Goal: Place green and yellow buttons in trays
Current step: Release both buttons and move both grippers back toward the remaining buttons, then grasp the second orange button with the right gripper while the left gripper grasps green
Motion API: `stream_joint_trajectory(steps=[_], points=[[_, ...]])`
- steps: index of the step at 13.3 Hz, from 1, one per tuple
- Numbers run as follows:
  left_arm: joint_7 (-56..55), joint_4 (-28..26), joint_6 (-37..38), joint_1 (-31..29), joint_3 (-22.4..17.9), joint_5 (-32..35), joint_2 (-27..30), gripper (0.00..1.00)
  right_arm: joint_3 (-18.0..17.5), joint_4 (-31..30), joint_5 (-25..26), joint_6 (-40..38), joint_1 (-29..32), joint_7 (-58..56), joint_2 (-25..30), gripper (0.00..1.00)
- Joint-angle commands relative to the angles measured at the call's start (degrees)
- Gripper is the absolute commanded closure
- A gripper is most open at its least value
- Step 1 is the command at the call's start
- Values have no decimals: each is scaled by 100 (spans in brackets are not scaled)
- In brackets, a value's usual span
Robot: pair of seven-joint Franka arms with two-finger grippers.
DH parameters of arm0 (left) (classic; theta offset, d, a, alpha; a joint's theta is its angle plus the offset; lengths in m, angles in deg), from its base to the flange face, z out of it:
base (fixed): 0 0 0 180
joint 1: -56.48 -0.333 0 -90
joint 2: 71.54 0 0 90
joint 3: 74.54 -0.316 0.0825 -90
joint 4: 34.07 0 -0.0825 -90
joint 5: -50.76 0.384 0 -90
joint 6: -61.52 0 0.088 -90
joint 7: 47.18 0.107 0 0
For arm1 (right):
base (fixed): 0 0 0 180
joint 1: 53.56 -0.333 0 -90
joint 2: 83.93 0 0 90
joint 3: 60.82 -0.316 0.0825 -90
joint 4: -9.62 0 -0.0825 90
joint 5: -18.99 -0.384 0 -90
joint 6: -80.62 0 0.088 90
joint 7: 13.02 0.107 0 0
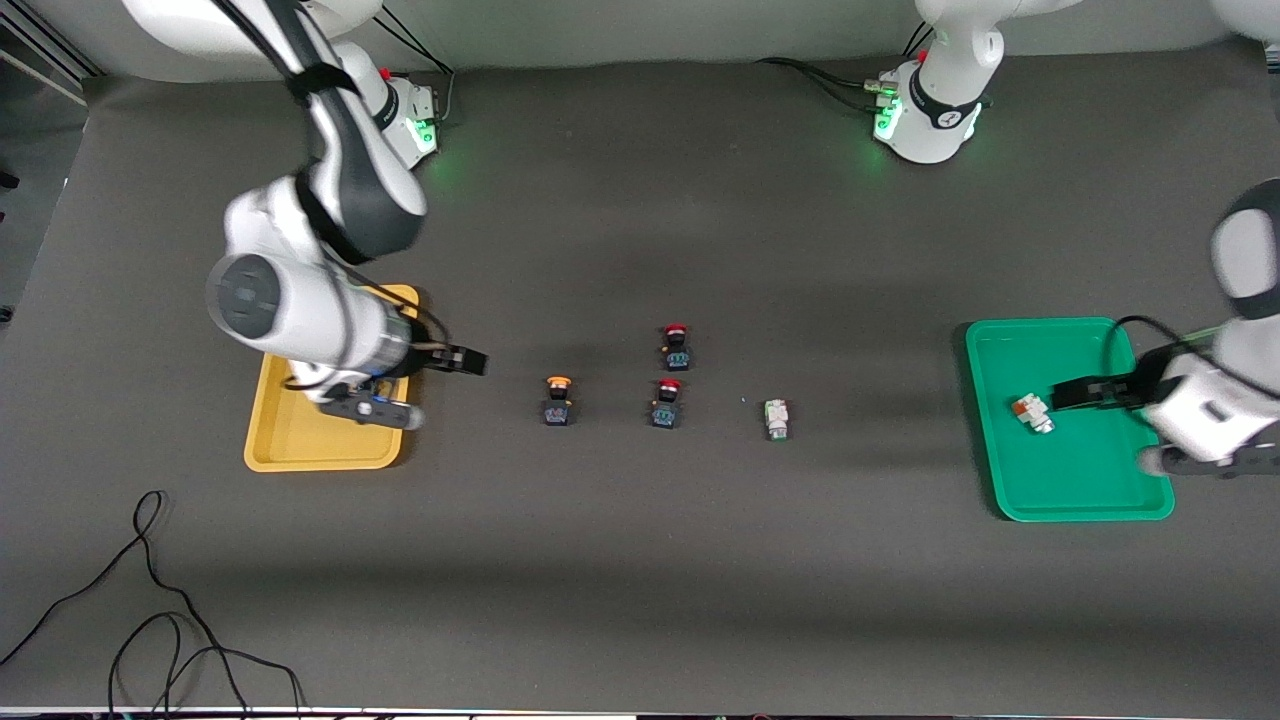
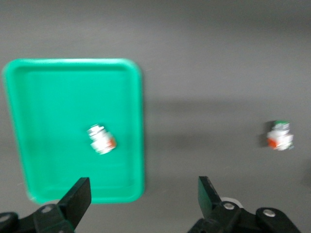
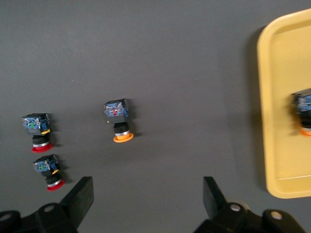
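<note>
- Buttons: yellow-capped one and white green-ended one on worktop; we judge them light, rigid, best pinched across the body.
- Left pincer spread above green tray.
- Right pincer spread beside yellow tray.

White glossy arm shells, dark grey joint bands, black hands, green-lit bases, black cables

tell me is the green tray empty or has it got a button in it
Not empty: one white-bodied button lies inside the green tray, beside the open left gripper.
</note>
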Motion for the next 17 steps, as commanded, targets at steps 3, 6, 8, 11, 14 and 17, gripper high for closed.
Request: stream_joint_trajectory(steps=[3, 6, 8, 11, 14, 17], points=[[-1811, -113, -773, 1350, -73, 12, -242, 2, -105, 403, 236, 884, -559, 798, -1042, 0], [-3077, -113, -976, 2124, -73, 91, -383, 2, -105, 394, 245, 1517, -666, 825, -1526, 1], [-3466, -113, -994, 2511, -73, 100, -462, 2, -97, 386, 245, 1860, -806, 859, -1824, 1], [-3458, -218, -1072, 2618, -73, 100, -769, 1, -88, 342, 236, 2353, -912, 903, -2168, 1], [-3397, -385, -1283, 2828, -73, 196, -1121, 1, -88, 342, 245, 2495, -912, 992, -2283, 48], [-3415, -560, -1783, 2908, -73, 284, -1498, 1, -62, 342, 245, 2451, -904, 1009, -2231, 100]])
